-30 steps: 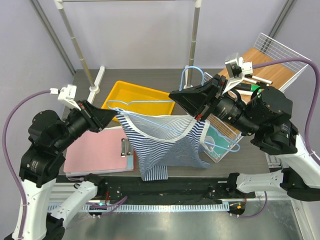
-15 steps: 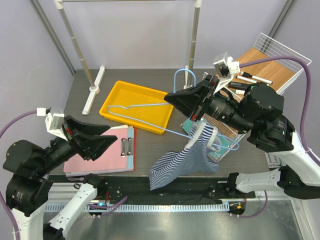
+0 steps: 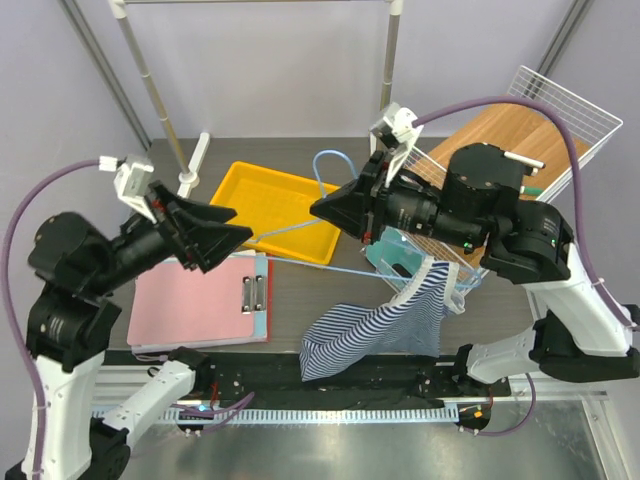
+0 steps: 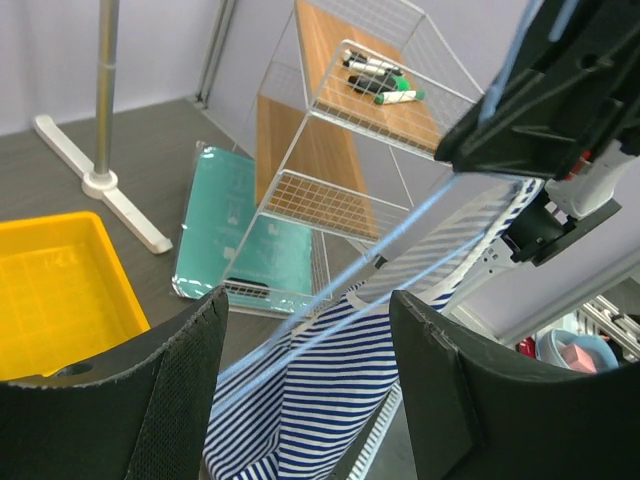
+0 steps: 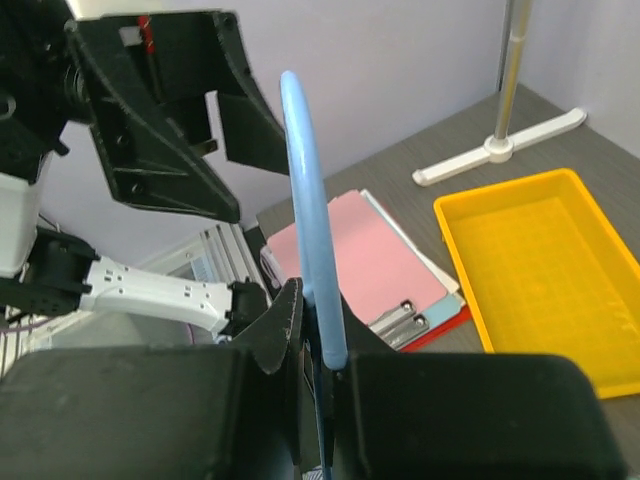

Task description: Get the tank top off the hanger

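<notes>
The light-blue hanger is held in the air, its hook up. My right gripper is shut on the hanger's neck; in the right wrist view the hook rises out of the closed jaws. The striped tank top is off the hanger's left end and hangs from its right end, sagging over the table's front edge. My left gripper is open at the hanger's left tip. In the left wrist view the hanger wires and the tank top show between the spread fingers, unclamped.
A yellow tray sits mid-table, with a pink clipboard at the front left. A white wire rack with wooden shelves and a teal book stand on the right. Grey rack poles rise at the back.
The left gripper let go of the tank top, dropped back, then rose to the hanger's left tip. The right gripper carried the hanger left. The tank top slid to the hanger's right end.
</notes>
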